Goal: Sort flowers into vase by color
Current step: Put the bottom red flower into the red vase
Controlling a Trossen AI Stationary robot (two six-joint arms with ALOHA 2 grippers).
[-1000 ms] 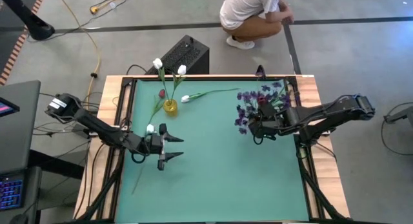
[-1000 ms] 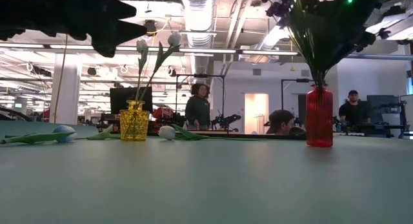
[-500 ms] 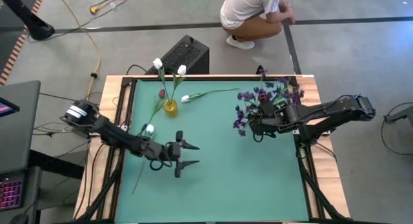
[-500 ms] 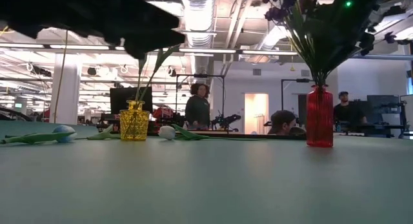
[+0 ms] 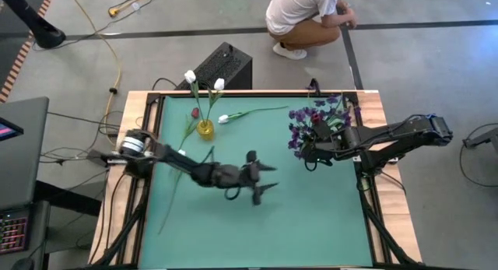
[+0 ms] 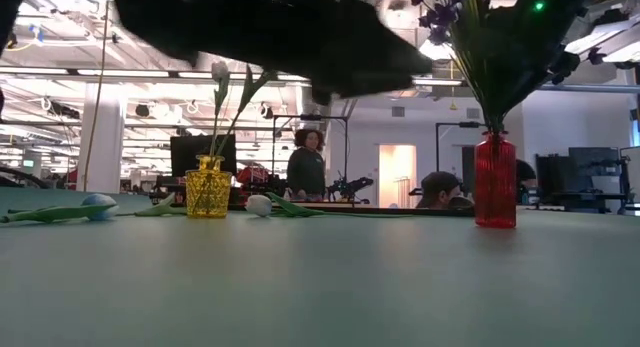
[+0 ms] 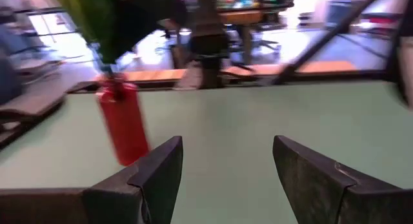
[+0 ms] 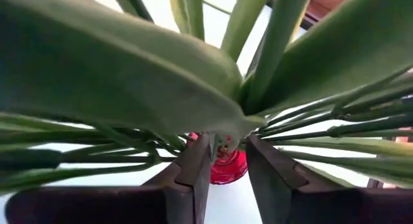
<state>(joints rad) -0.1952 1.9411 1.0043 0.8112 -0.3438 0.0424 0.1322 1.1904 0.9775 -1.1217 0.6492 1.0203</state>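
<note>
We see right gripper (image 5: 311,153) mid-right, jaws narrowly parted around purple spray (image 5: 315,122) stems above red vase (image 6: 495,179); left gripper (image 5: 261,180) centre, part open, empty. We judge spray light, floppy; hold low on stems.

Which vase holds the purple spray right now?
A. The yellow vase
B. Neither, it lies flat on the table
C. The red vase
C. In the low view the purple spray stands with its stems running down into the red vase, while the yellow vase holds only white tulips.
</note>
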